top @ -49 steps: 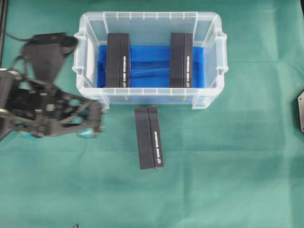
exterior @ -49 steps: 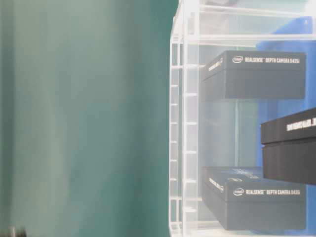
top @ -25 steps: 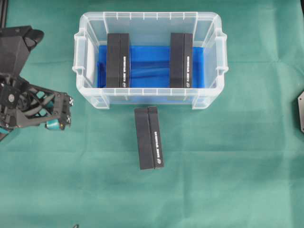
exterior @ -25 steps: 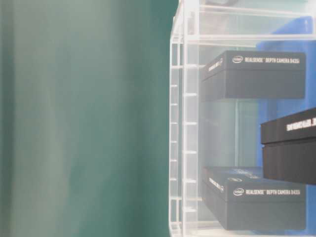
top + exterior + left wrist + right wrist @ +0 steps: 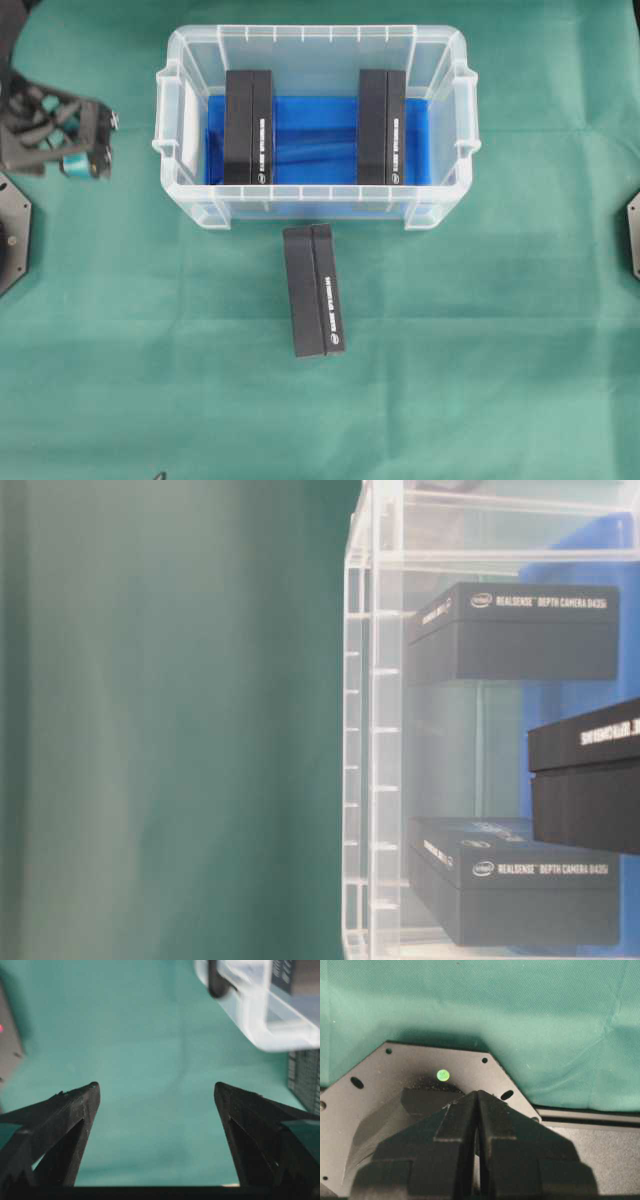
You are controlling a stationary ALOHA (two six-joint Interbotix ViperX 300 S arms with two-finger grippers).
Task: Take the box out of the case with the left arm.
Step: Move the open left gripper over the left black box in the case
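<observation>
Left gripper (image 5: 156,1092) fingers spread wide, nothing btwn them, over bare green cloth (image 5: 480,350) left of the case (image 5: 312,36). Right gripper (image 5: 477,1097) fingers pressed together above a black base plate (image 5: 395,1067). One box (image 5: 313,289) lies outside, just in front of the case (two more inside, on blue lining).

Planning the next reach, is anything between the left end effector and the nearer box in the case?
Yes: the case's clear end wall and rim stand between the open left end effector and the nearer box; above the rim nothing visible blocks.
</observation>
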